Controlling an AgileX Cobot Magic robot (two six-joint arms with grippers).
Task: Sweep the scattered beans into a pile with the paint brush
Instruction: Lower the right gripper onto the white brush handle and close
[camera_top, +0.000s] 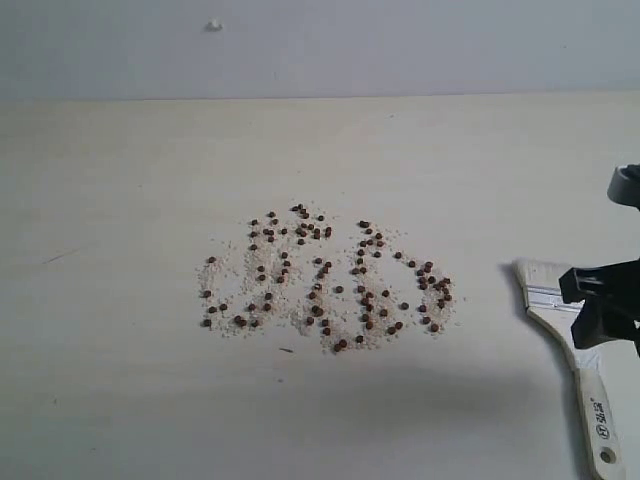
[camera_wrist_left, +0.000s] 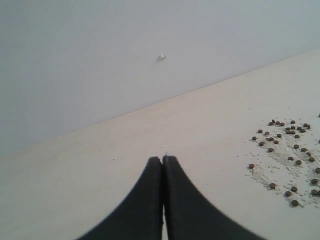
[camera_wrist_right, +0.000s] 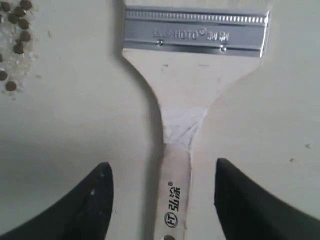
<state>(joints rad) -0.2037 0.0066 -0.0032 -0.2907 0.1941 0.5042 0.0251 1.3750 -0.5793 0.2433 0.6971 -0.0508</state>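
Right tool (camera_wrist_right: 162, 167) spread astride the cream-bristled, silver-banded wooden paint brush (camera_wrist_right: 190, 85), beside the small reddish-brown round beans (camera_top: 325, 280); left tool (camera_wrist_left: 162, 160) pressed together.

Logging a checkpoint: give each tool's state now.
Left tool: shut, empty.
Right tool: open, jaws either side of the brush handle.

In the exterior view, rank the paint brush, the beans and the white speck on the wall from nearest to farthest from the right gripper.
From the right gripper:
1. Paint brush, directly under it, on the right.
2. Beans, scattered in the middle, to its left.
3. White speck, up on the back wall, farthest left.
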